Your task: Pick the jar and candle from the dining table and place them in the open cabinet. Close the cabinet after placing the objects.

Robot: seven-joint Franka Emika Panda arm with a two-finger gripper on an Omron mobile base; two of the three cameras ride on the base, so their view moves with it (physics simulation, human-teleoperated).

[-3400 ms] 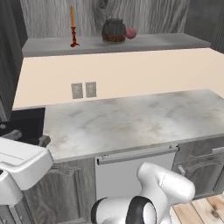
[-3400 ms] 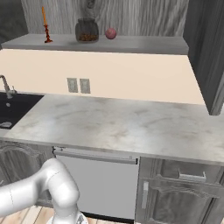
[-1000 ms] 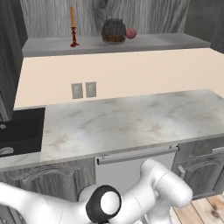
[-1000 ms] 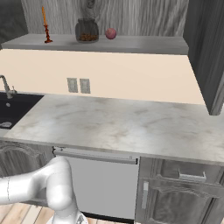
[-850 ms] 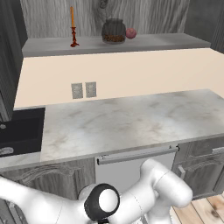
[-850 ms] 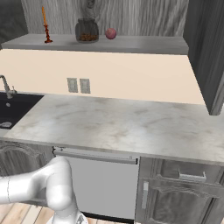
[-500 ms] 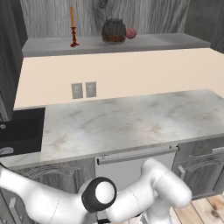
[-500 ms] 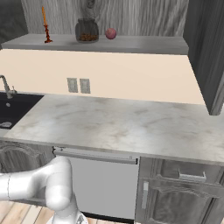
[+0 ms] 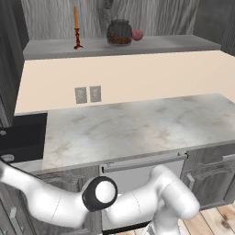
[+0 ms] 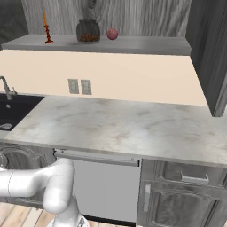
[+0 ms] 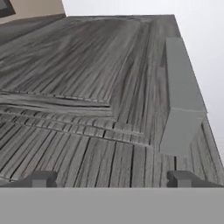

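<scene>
The jar (image 9: 119, 33) (image 10: 88, 31) stands on the grey shelf (image 9: 151, 44) (image 10: 146, 43) of the open cabinet, high above the counter. Left of it on the same shelf is the orange candle (image 9: 76, 27) (image 10: 45, 25) in its dark red holder. My arm (image 9: 59, 202) (image 10: 40, 181) reaches low and out to the left. In the hand view my gripper (image 11: 111, 179) is open with nothing between its fingertips (image 11: 41, 178). Close in front of it is a grey wood-grain raised-panel door (image 11: 87, 87) with a grey bar handle (image 11: 179, 100). The dining table is out of view.
A small red ball (image 9: 137, 34) (image 10: 112, 33) sits right of the jar. Below lie a marble counter (image 9: 137, 124) (image 10: 124, 124), a black sink (image 9: 20, 137) (image 10: 13, 108) with a faucet (image 10: 6, 88), and a beige backsplash with outlets (image 9: 88, 94). A cabinet door (image 10: 208, 53) hangs at right.
My arm has swung further out to the lower left, its elbow shifting leftward. The jar, candle and ball have stayed put on the shelf.
</scene>
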